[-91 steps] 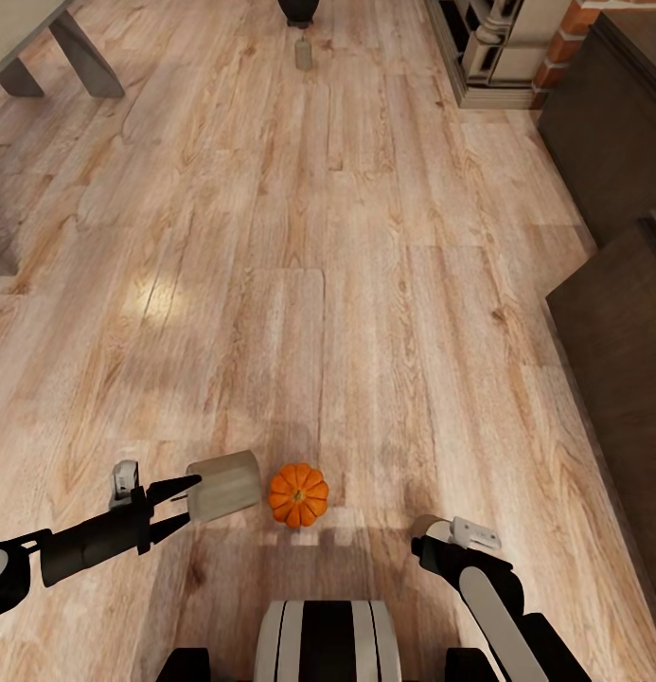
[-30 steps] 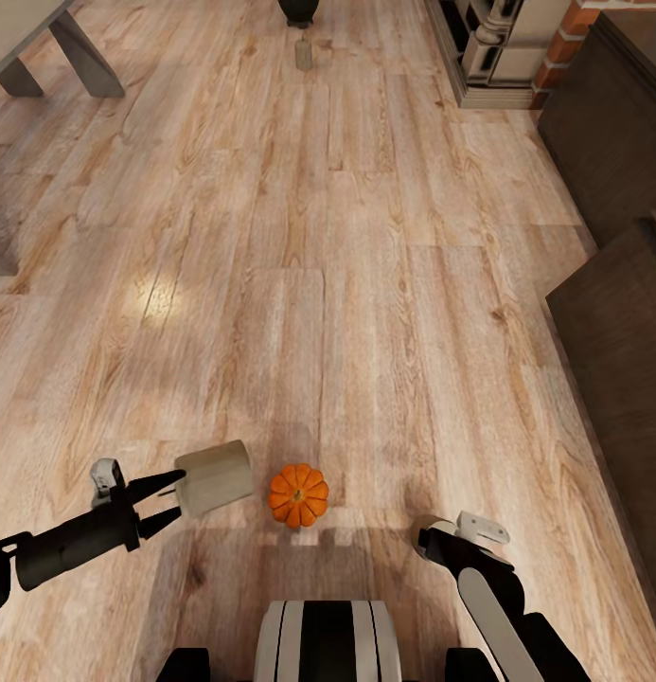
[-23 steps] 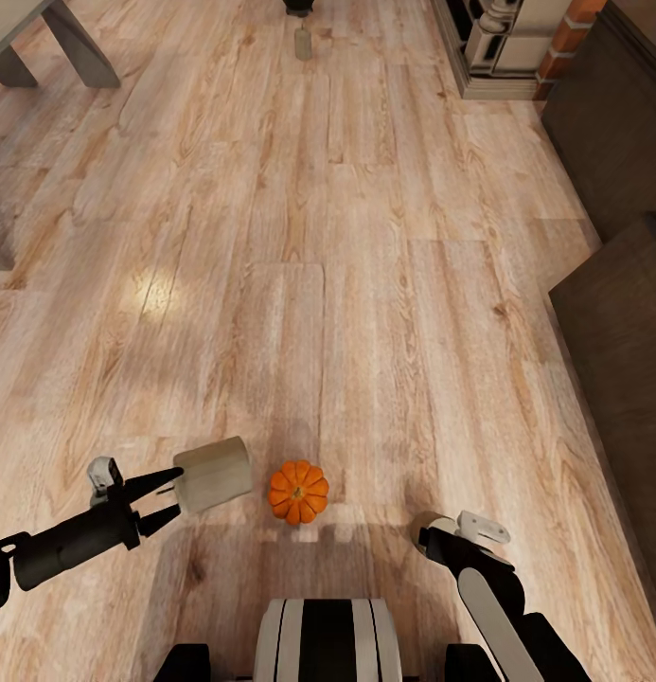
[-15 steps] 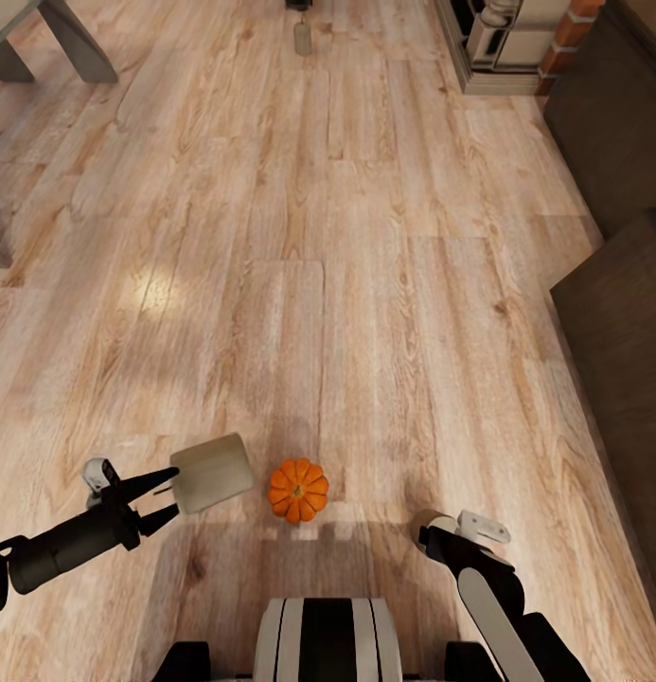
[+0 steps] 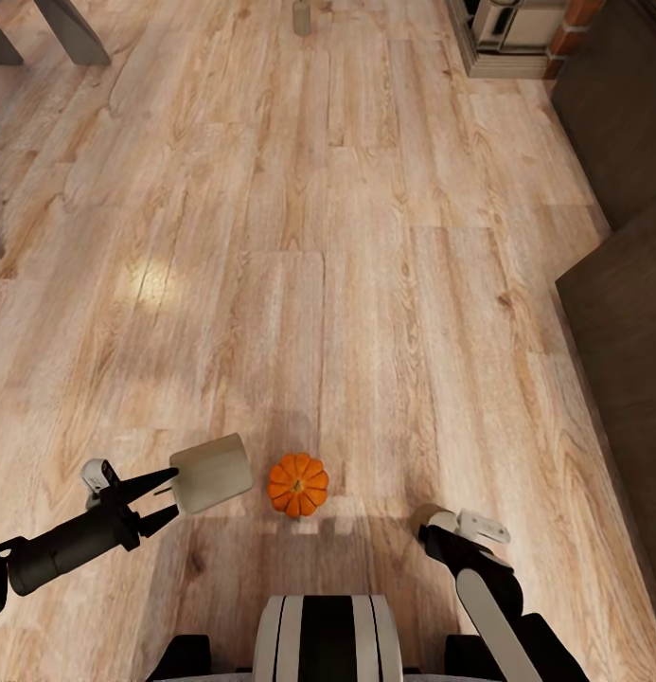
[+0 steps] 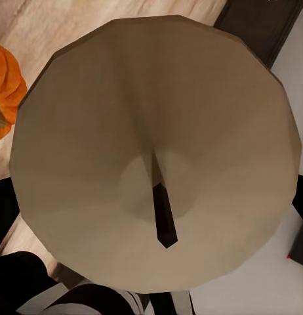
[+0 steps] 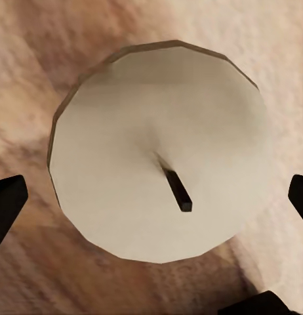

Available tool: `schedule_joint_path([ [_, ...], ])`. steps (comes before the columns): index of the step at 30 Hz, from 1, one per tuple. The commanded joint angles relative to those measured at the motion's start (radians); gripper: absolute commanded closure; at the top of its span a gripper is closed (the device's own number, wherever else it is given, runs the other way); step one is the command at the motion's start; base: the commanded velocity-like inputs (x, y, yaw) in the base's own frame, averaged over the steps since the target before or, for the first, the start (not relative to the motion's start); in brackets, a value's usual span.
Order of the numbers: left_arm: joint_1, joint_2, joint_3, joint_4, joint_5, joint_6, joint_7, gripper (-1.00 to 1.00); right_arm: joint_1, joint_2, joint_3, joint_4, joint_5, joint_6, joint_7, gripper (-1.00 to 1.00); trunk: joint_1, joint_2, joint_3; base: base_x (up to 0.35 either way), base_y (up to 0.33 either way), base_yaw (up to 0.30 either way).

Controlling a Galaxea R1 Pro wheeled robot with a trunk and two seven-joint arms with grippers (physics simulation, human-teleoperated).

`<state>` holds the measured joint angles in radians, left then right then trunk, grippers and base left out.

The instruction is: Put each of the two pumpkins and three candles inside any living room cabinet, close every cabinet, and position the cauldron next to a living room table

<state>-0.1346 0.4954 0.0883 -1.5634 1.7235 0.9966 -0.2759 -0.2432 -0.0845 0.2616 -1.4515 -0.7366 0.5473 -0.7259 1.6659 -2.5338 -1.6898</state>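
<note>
My left gripper (image 5: 174, 494) is shut on a large off-white candle (image 5: 212, 474), held sideways just above the floor; in the left wrist view its wick end (image 6: 158, 131) faces the camera. An orange pumpkin (image 5: 298, 484) sits on the floor just right of that candle, also seen at the edge (image 6: 4, 92). My right gripper (image 5: 434, 530) hovers over a second candle (image 5: 427, 518). In the right wrist view that candle (image 7: 158, 131) lies between the fingertips (image 7: 7, 197) with a gap on each side. A third candle (image 5: 302, 14) stands far ahead. The cauldron is out of view.
Dark-brown cabinet units (image 5: 621, 379) line the right side, another section farther back (image 5: 611, 104). A white and brick hearth (image 5: 517, 33) stands at the far right. Grey furniture legs (image 5: 72, 33) show at the far left. Wood floor stretches ahead.
The camera has tilted down, so everything has slid up the picture and the cauldron has left it. Since 3 s ago my left gripper has drawn back left with its candle.
</note>
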Motion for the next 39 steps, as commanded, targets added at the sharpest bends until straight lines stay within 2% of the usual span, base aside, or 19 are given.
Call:
schedule_joint_path([
  [1,0.000,0.000,0.001,0.000,-0.004,0.004,-0.008,1.00,-0.001,-0.001,0.002,0.004,-0.007,0.002,-0.009,-1.00,0.000,0.000,0.000,0.000,0.000,0.000],
  [6,0.000,0.000,0.001,0.000,-0.004,0.004,-0.008,1.00,-0.001,-0.001,0.002,0.019,-0.007,0.002,-0.009,-1.00,0.000,0.000,0.000,0.000,0.000,0.000],
  [9,0.000,0.000,0.001,0.000,-0.004,0.004,-0.008,1.00,-0.001,-0.001,0.002,0.020,-0.007,0.002,-0.009,-1.00,0.001,-0.001,-0.012,0.000,0.000,0.000],
  [27,0.000,0.000,0.001,0.000,-0.004,0.004,-0.008,1.00,-0.001,-0.001,0.003,0.021,-0.007,0.002,-0.009,-1.00,0.001,-0.001,-0.012,0.000,0.000,0.000],
  [28,0.000,0.000,0.001,0.000,-0.004,0.004,-0.008,1.00,-0.001,-0.001,0.003,0.021,-0.007,0.002,-0.009,1.00,0.001,-0.001,-0.012,0.000,0.000,0.000],
  [39,0.000,0.000,-0.001,0.000,-0.004,0.004,-0.008,1.00,-0.001,-0.001,0.004,0.022,-0.007,-0.035,-0.007,1.00,0.001,-0.001,-0.012,0.000,0.000,0.000],
])
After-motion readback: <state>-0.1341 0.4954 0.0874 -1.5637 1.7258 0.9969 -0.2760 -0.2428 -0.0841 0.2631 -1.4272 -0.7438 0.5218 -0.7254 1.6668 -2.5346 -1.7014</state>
